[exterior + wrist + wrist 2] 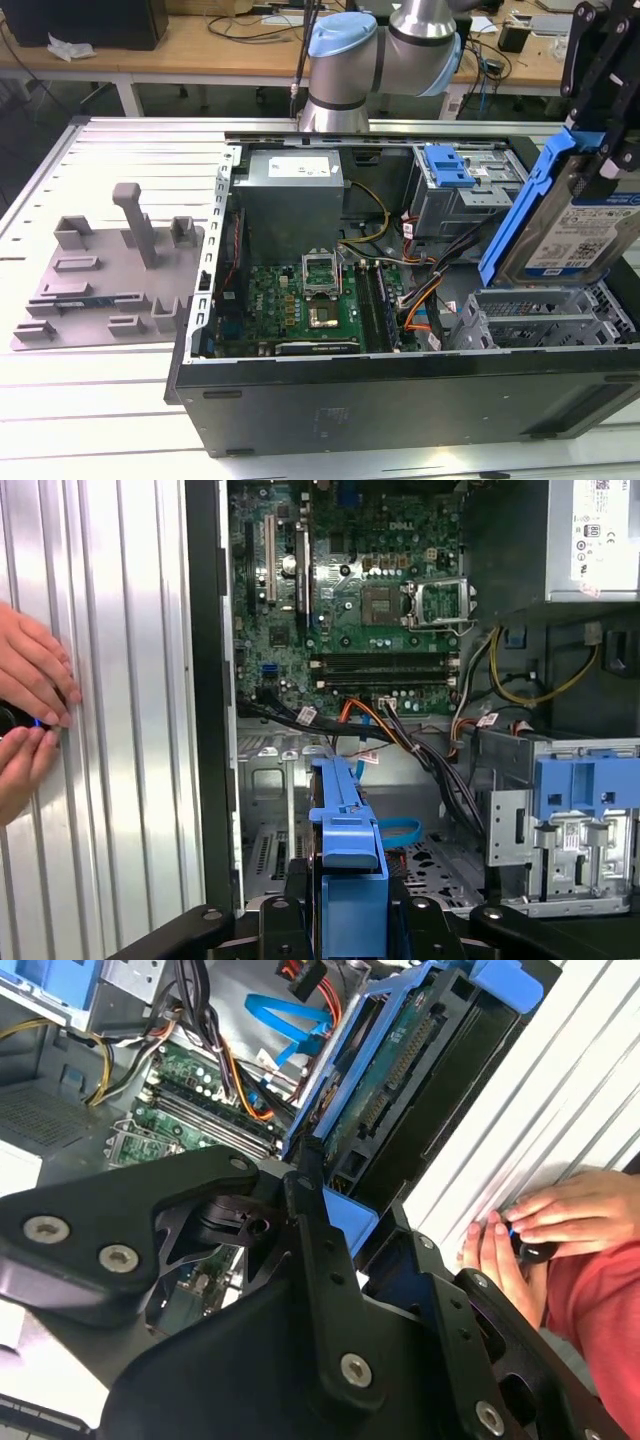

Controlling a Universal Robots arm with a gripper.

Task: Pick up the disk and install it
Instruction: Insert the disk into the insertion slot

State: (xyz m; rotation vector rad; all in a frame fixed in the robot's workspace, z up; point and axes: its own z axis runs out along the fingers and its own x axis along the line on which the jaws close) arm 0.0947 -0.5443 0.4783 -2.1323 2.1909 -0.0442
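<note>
Jaws closed on the disk point(585, 225), one black finger on each side of its blue carrier frame. In the first wrist view the frame point(345, 820) shows edge-on between the fingers, and the drive body behind it is hidden.

Disk hangs tilted over the open computer case point(400, 400), at the exterior view's right end, label side facing the camera. Its upper edge is covered by the jaws and its far side is cut off by the picture edge. The lower corner sits just above the metal drive cage point(540, 315); contact or a gap, cannot tell.

The second wrist view gives the disk's underside point(390, 1070) with a green circuit board; black linkage blocks most of the foreground.

Inside the case: motherboard point(310, 300), grey power supply box point(290, 190), and a second bay with a blue tab point(447, 165). Cables are tangled between the bays.

A grey fixture plate point(100, 280) lies on the ribbed surface point(100, 420), right beside the case.

A person's hands point(25, 695) rest on the surface beside the case, fingers on a small dark item too hidden to identify.
</note>
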